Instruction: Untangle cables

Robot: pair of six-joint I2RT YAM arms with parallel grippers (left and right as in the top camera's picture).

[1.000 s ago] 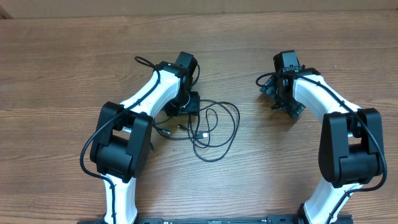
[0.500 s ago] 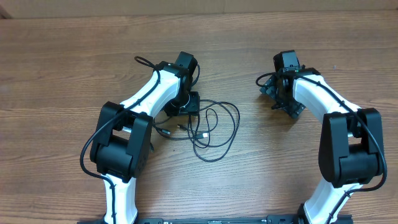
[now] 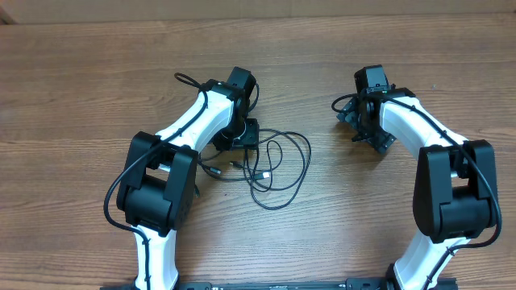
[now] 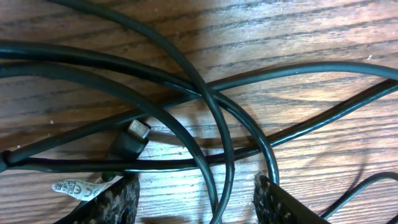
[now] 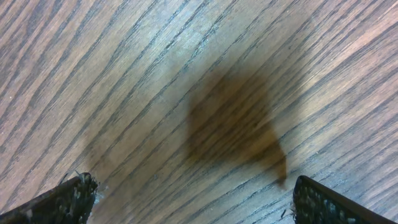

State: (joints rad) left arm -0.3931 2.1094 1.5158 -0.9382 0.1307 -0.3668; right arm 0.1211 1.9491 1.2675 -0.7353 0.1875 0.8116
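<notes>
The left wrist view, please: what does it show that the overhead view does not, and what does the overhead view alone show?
Only the left wrist view shows close detail: a plug end with a metal tip lying among crossing strands, and the left gripper with its jaws apart above them. Only the overhead view shows the whole scene: both arms, the right gripper well away from the tangle, and the full spread of the loops. Both show the cables lying on the wooden table.

Overhead, straight down on the whole table point(image 3: 339, 234); wrist views close, downward, left sharing cables point(image 3: 278, 165) with overhead.
</notes>
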